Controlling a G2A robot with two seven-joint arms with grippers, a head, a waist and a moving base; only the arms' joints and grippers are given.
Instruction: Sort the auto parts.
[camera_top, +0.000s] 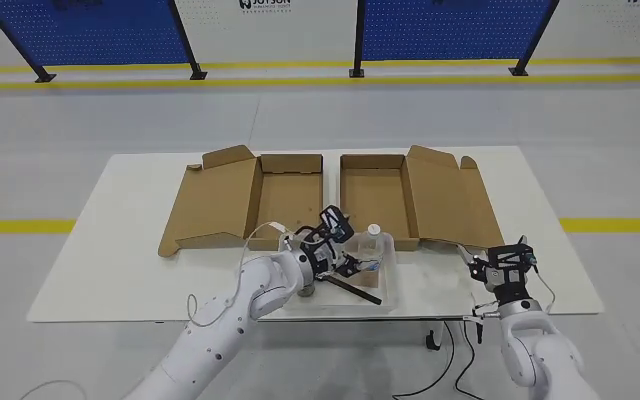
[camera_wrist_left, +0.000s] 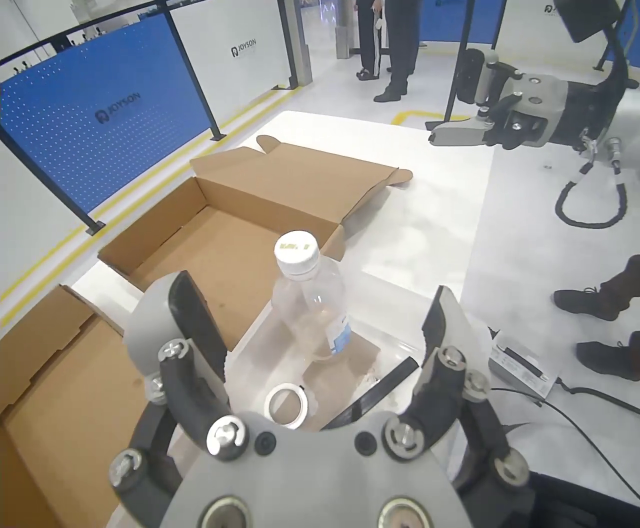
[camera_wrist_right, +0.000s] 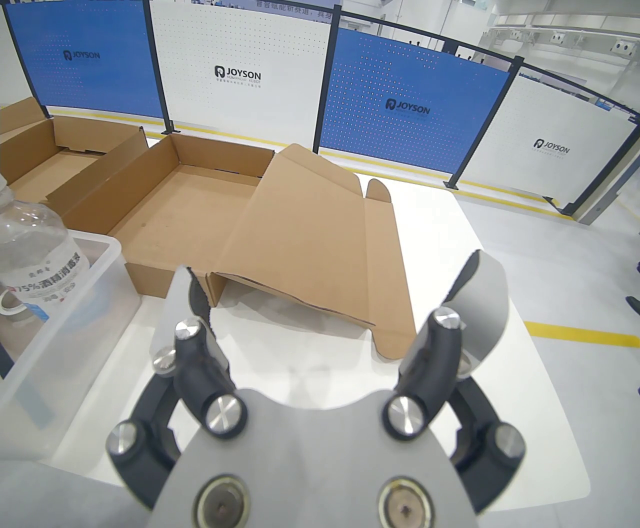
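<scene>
A clear plastic bin (camera_top: 385, 300) stands at the table's front edge, between the two arms. In it are an upright clear bottle with a white cap (camera_top: 373, 240) (camera_wrist_left: 310, 300), a white tape roll (camera_wrist_left: 286, 405), a long black strip (camera_wrist_left: 375, 400) (camera_top: 352, 289) and a brown cardboard piece (camera_wrist_left: 345, 370). My left gripper (camera_top: 345, 245) (camera_wrist_left: 311, 287) hangs open over the bin's left part, the bottle just ahead of its fingers, nothing held. My right gripper (camera_top: 497, 252) (camera_wrist_right: 330, 270) stands open and empty over the table near the front right, beside the right box's flap.
Two open cardboard boxes lie behind the bin: a left box (camera_top: 290, 195) (camera_wrist_left: 60, 380) and a right box (camera_top: 375, 195) (camera_wrist_right: 185, 200), both bare inside, with flaps spread outward. The bin's wall (camera_wrist_right: 100, 280) and the bottle (camera_wrist_right: 35, 250) sit left of the right gripper.
</scene>
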